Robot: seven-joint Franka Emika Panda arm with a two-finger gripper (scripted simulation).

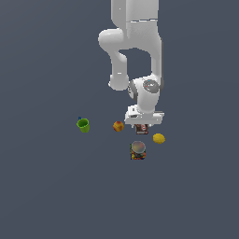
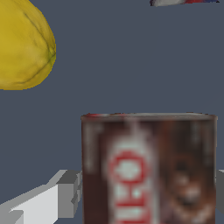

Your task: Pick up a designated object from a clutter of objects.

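Observation:
The designated object, a dark red-brown box with white and red printing, lies in the clutter directly under the white arm's hand. My gripper is lowered over it. In the wrist view the box fills the space between my gripper fingers. One grey finger rests against one side of the box, and the edge of the other finger sits against the opposite side. The box still looks level with the other items on the surface.
A yellow lemon lies close by on the exterior view's right. A red-yellow apple sits just to the left and a green cup farther left. A colourfully printed box stands in front; its edge shows in the wrist view.

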